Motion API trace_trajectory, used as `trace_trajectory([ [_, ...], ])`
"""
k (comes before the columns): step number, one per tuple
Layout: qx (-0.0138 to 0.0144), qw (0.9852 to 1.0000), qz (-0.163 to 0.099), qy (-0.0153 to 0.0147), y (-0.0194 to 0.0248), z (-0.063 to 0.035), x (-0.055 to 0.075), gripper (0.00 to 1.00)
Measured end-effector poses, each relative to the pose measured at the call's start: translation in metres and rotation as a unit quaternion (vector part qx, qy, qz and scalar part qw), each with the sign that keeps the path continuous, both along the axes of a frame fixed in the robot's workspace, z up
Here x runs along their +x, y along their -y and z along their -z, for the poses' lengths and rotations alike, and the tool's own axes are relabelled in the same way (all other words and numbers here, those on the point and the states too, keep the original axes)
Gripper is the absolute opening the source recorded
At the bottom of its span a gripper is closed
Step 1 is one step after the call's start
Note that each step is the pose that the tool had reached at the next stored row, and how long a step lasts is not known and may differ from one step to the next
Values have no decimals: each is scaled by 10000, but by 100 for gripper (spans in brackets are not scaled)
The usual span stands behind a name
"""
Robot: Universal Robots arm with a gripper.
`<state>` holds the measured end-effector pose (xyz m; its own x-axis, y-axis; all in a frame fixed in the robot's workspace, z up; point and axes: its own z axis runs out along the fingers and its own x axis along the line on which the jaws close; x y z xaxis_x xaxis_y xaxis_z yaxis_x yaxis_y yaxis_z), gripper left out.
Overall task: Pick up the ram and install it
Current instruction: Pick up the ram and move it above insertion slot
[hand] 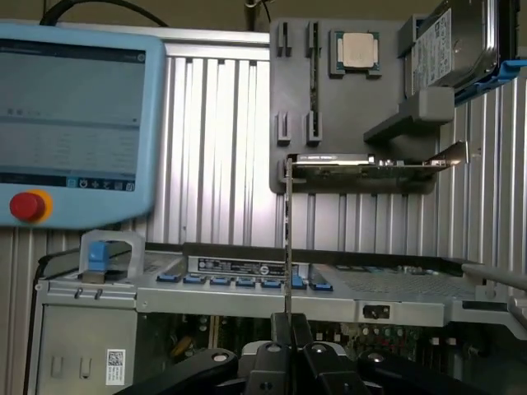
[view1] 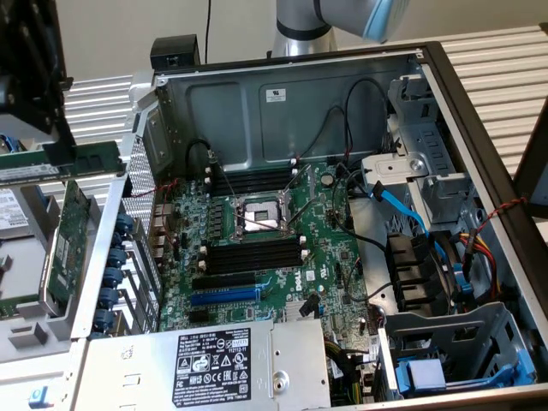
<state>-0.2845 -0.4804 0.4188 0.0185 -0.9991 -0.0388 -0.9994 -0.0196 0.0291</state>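
pincer: the pincer [hand: 288,331] is pinched almost fully shut on the ram [hand: 287,239]. The stick pokes out from between the fingers edge-on, so it reads as one skinny line.
ram: up in the air and roughly level. In the exterior view the ram [view1: 73,160] sits at about 9 o'clock from the CPU socket [view1: 257,216], out by the case [view1: 257,111] side wall. Nothing but the pincer touches it.
below it: the grey parts tray [hand: 346,107] with the big expansion card [hand: 370,163] parked in it.
memory slots: two black banks with white end clips, the far bank [view1: 253,180] at 12 o'clock of the socket and the near bank [view1: 253,254] at 6 o'clock. Both look empty and are well apart from the ram.
step: my read is the pickup is done and this is the carry-over bit. Nothing is seated yet.
next move calls for: imo, getting the stick's long edge parallel to one slot and square above it, then a straight push down. Can't tell if the clips are open.
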Motion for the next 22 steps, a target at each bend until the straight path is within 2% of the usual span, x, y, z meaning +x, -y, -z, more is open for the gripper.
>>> trace_trajectory([
  [14,0,10000,-4,0,-11,6,635,13],
  [22,10,10000,-71,0,-11,6,982,13],
])
